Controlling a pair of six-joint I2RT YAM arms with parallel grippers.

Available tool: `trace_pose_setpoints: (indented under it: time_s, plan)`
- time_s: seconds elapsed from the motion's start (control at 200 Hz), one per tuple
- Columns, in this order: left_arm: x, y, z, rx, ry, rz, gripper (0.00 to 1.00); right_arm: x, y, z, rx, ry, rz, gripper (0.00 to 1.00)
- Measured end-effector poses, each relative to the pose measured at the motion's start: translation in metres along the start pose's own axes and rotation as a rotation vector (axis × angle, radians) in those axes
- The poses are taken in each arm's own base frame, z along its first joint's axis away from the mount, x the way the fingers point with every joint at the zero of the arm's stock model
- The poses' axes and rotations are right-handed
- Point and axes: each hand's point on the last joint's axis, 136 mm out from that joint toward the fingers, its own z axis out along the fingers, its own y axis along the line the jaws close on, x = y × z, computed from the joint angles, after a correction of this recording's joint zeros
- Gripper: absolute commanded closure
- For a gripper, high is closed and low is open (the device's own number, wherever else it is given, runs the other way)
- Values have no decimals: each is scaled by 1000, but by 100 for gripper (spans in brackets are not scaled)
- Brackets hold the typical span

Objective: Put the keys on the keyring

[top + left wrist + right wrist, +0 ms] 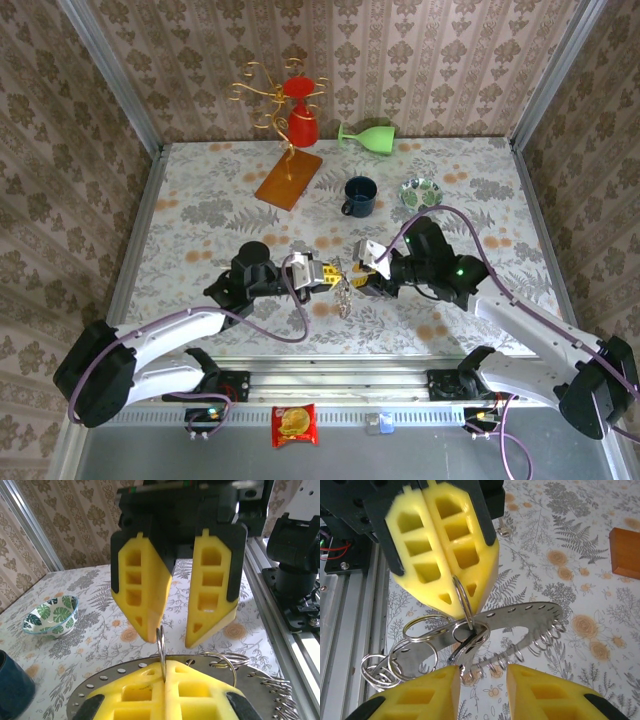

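Note:
My left gripper [335,275] is shut on a thin silvery split ring [462,597], held upright between its yellow fingers [145,690]. That ring links to the keyring [530,612], a flat grey plate with a row of holes, a wide opening and small wire loops along its edge; it hangs well above the table [343,298]. A small flat silvery piece [467,652], perhaps a key, dangles under the held ring; no black heads show. My right gripper [484,672] is open, facing the left gripper [462,612], its fingers [150,605] just short of the ring, not touching.
Larger split rings [420,630] and a loose cluster [377,667] hang on the plate's near end. Behind stand a blue mug [359,196], a patterned bowl [421,192], a tipped green cup [367,136] and a gold stand on a wooden base [288,178]. A metal rail [350,610] runs along the near edge.

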Motion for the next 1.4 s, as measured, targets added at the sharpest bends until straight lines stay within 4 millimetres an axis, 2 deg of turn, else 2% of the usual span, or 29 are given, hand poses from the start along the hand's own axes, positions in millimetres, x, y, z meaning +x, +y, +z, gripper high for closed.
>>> trace_pose_setpoints:
  time_s: [0.59, 0.935, 1.02, 1.295, 1.4]
  plan:
    - [-9, 3, -3, -9, -56, -6, 100, -4, 7, 17, -69, -85, 52, 59]
    - [-10, 4, -3, -14, -58, -3, 100, -7, 7, 18, -66, -103, 59, 62]
    - [-10, 4, -3, -15, -60, -3, 100, -8, 6, 19, -55, -108, 51, 66]
    - [-10, 6, -3, -28, -60, 0, 100, -7, -4, 20, 9, -97, 48, 95]
    - [-10, 7, -3, -32, -59, 1, 100, -7, -7, 17, 37, -94, 31, 99]
